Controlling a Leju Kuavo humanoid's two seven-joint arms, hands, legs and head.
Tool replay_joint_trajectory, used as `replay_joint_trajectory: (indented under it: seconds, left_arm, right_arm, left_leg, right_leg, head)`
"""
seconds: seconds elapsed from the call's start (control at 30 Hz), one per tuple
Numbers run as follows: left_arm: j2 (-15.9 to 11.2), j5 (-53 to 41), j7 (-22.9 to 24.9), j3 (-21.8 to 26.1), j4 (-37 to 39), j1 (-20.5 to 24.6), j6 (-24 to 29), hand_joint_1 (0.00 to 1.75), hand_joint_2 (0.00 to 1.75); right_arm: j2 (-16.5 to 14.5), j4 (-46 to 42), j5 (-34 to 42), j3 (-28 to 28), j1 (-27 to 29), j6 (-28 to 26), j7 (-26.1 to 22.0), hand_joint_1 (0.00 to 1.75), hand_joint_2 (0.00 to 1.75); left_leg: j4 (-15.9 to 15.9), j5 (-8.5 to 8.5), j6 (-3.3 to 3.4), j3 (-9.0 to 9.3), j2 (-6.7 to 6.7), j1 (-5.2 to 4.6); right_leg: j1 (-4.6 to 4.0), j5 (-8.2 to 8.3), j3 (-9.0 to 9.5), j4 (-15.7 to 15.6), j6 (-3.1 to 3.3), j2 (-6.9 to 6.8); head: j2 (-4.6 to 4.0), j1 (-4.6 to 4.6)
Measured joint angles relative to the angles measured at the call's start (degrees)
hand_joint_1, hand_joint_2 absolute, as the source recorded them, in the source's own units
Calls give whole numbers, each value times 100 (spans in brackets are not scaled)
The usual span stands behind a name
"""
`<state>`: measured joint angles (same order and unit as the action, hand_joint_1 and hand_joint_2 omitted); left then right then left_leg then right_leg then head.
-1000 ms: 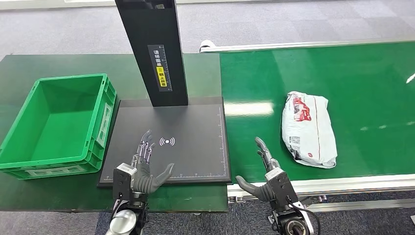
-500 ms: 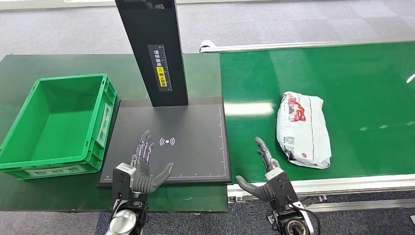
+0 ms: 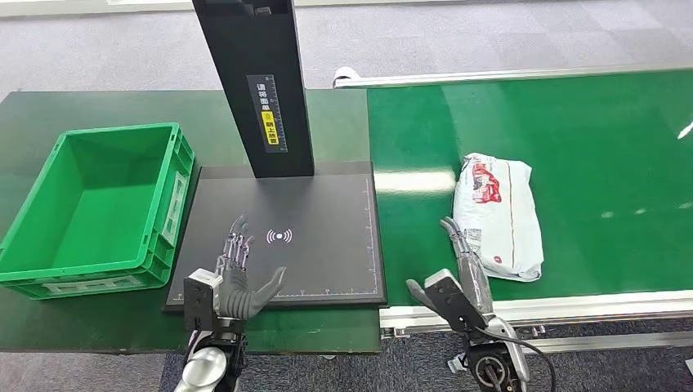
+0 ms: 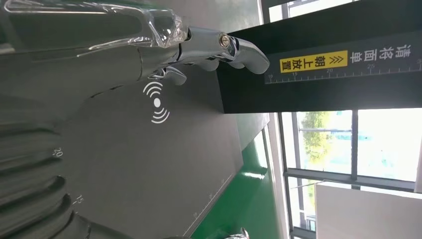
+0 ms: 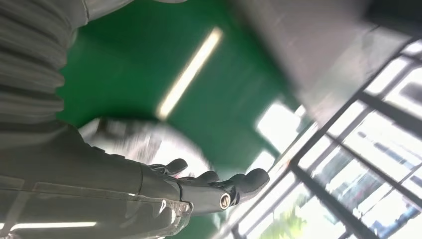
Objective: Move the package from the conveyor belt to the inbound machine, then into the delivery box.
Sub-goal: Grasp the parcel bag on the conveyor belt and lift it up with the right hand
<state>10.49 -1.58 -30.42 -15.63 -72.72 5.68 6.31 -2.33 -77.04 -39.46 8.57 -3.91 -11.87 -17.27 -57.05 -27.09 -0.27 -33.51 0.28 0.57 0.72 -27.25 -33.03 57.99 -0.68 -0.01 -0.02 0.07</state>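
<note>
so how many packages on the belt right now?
1. A white package with red print lies on the green conveyor belt, near its left end, just ahead of the right hand. The belt runs past the picture's right edge, so more could be out of frame.

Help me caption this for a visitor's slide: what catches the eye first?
The white package lying on the bright green conveyor belt, with the right hand open beside its near edge. Next, the empty green delivery box at far left and the inbound machine with its black post between them.
</note>
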Motion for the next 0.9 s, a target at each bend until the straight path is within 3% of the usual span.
replay_joint_trajectory:
  seconds: [0.1,0.17,0.47,0.73,0.9]
  left_arm:
    - [2,43,10,-8,-5,12,50,0,175]
    - [2,60,11,-20,-8,16,55,0,175]
    - [1,110,10,-43,-3,40,64,0,175]
    - [4,300,-24,-199,140,233,54,0,175]
    - [7,344,-24,-238,178,282,62,0,175]
  right_arm:
    - [112,201,-1068,63,-295,-402,338,0,175]
    - [155,331,-1396,97,-467,-482,445,0,175]
    - [245,866,-1972,251,-972,-580,724,0,175]
    - [224,2814,-2528,456,-2251,-921,1174,0,175]
    - [209,3327,-2655,473,-2497,-1017,1471,0,175]
  left_leg:
    - [0,1,0,3,2,0]
    - [-1,1,0,4,1,0]
    - [0,1,0,2,3,0]
    - [-2,11,6,5,1,0]
    - [-2,11,6,5,-2,0]
  right_leg:
    - [0,1,1,0,0,1]
    - [0,1,2,0,0,0]
    - [0,2,0,1,0,1]
    - [0,7,6,1,-1,0]
    - [0,7,5,1,-1,-1]
  head:
    - [0,-1]
    - [0,-1]
    - [0,0]
    - [-1,-1]
    - [0,0]
